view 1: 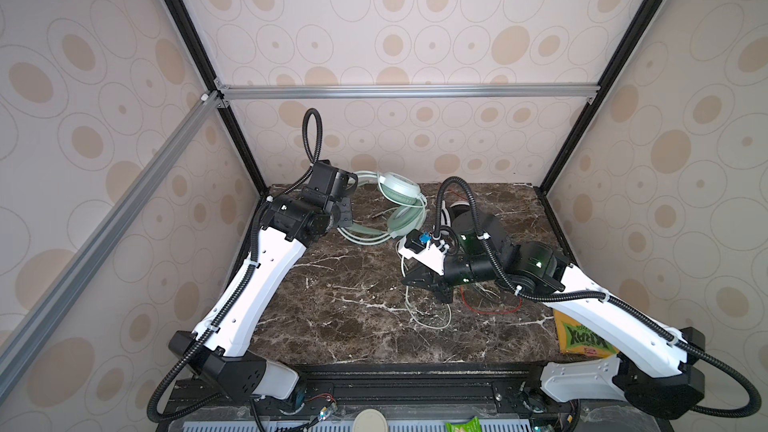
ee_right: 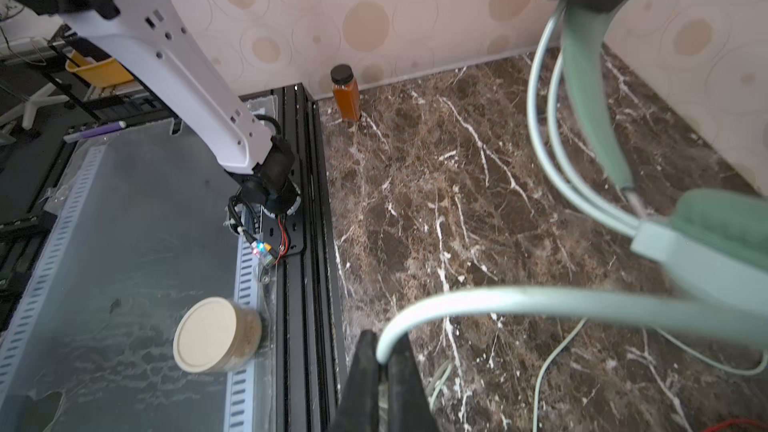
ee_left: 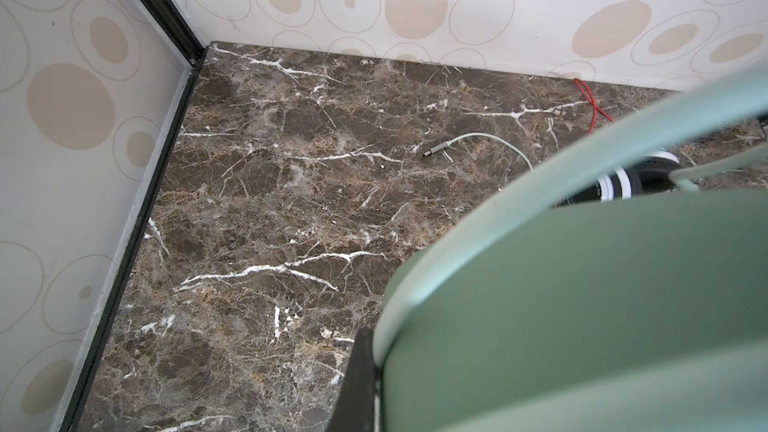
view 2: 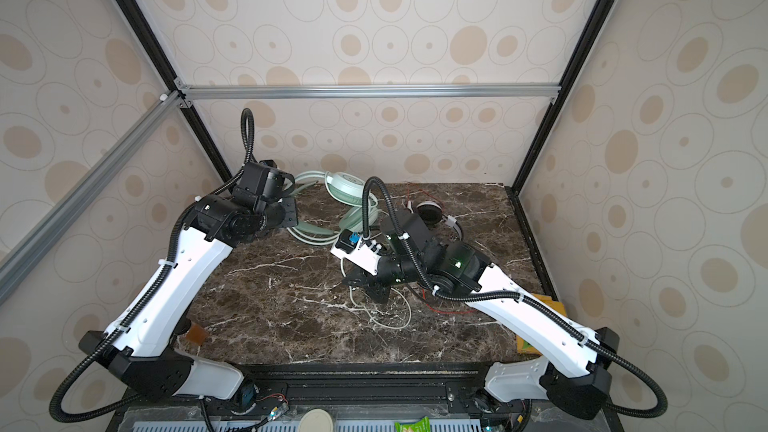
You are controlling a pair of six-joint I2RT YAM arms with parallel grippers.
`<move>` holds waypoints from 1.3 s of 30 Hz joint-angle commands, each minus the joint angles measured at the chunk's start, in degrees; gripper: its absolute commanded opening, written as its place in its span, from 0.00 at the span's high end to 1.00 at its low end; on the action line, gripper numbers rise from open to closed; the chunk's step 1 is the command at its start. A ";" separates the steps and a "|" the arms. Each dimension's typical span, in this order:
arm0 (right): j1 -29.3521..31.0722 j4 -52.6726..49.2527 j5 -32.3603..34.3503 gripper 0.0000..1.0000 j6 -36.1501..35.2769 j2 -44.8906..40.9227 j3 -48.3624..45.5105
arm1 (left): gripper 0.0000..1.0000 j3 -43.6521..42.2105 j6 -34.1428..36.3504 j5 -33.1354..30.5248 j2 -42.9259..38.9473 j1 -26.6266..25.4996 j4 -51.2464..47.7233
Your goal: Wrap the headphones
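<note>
Nearest, past the tabletop's (view 1: 332,305) front edge, are one lidded jar (view 1: 370,419) and one green packet (view 1: 461,425) with unreadable print. At the near right, one yellow packet (view 1: 579,336) reads "KRAX". The right tool (ee_right: 384,347) is pinched tight on the pale green cable (ee_right: 519,297). Farther back, the left tool (view 1: 345,214) clamps the mint-green headset (view 1: 399,193) by its headband. The white-and-black headset (view 2: 432,211) lies to its right, with one red cable (view 1: 490,309).

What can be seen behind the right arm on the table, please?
A white-and-black headset: one black earcup and a stretch of band show, with a red cable beside it. The arm covers the rest.
</note>
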 commanded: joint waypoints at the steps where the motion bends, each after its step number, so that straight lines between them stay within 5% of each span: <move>1: 0.27 -5.35 -1.36 1.00 -0.96 -3.02 -2.36 | 1.00 5.58 -1.63 -0.60 0.61 1.11 2.21; 6: 1.36 -9.28 -0.77 1.00 -0.57 -4.51 -3.86 | 1.00 8.19 -1.45 0.13 2.80 2.24 1.14; 12: 1.37 -10.95 3.87 1.00 0.16 -8.53 -8.92 | 1.00 11.20 -1.66 8.03 3.22 4.71 1.72; 20: 2.13 -11.38 -0.99 1.00 1.93 -8.86 -9.12 | 1.00 12.76 -3.79 9.76 5.88 5.54 3.17; 39: 10.57 -16.55 4.46 1.00 2.13 -7.16 -1.47 | 1.00 21.39 -3.31 -17.90 20.23 6.46 -1.59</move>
